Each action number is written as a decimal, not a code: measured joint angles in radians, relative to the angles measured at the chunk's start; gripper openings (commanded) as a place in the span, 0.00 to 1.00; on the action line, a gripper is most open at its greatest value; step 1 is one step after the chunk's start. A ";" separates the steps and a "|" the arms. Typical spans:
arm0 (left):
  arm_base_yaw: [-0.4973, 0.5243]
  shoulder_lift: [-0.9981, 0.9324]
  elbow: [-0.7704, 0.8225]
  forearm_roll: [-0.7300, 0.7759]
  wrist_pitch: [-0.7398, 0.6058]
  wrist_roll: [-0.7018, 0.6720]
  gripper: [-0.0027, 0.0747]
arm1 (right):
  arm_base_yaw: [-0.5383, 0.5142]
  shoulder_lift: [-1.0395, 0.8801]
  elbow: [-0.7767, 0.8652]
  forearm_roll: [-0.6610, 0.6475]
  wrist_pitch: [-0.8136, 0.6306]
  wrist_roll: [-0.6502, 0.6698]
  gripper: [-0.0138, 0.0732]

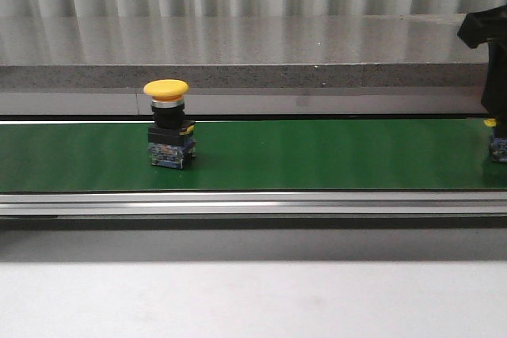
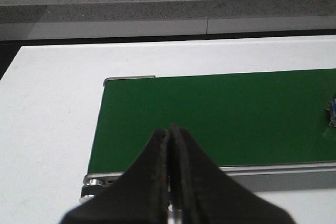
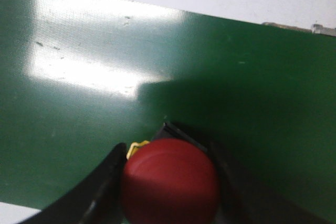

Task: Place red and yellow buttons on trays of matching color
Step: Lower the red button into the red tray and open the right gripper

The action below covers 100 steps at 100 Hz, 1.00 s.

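While the yellow button (image 1: 168,123) stands upright on the green belt (image 1: 317,152) toward its left part in the front view, its long axis runs vertically: the broad yellow mushroom cap faces up, a black collar sits below it, and a blue contact block forms the foot resting on the belt surface. It is free of both arms. At the far right edge of that same view only a sliver of a second blue block shows on the belt, under the dark bulk of the right arm. The right wrist view fills in what the front view cuts off: a red button (image 3: 170,182) sits on the belt with its domed cap turned toward the camera, so its axis also stands upright, and a small yellow tab peeks out beside the cap. The right gripper (image 3: 168,187) has its black fingers (image 3: 102,187) pressed close on either side of the red cap, clamped around the button. The left wrist view shows the left gripper (image 2: 170,171) with its two fingers pressed flat together, holding nothing, hovering over the near rail at the belt's end, where the green surface meets the white table (image 2: 47,129); a bit of blue block appears at that picture's right edge. No trays appear in any view.
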 measured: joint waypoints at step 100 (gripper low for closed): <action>0.000 0.000 0.000 0.000 0.000 0.000 0.01 | -0.523 0.493 -0.820 0.007 0.142 0.005 0.29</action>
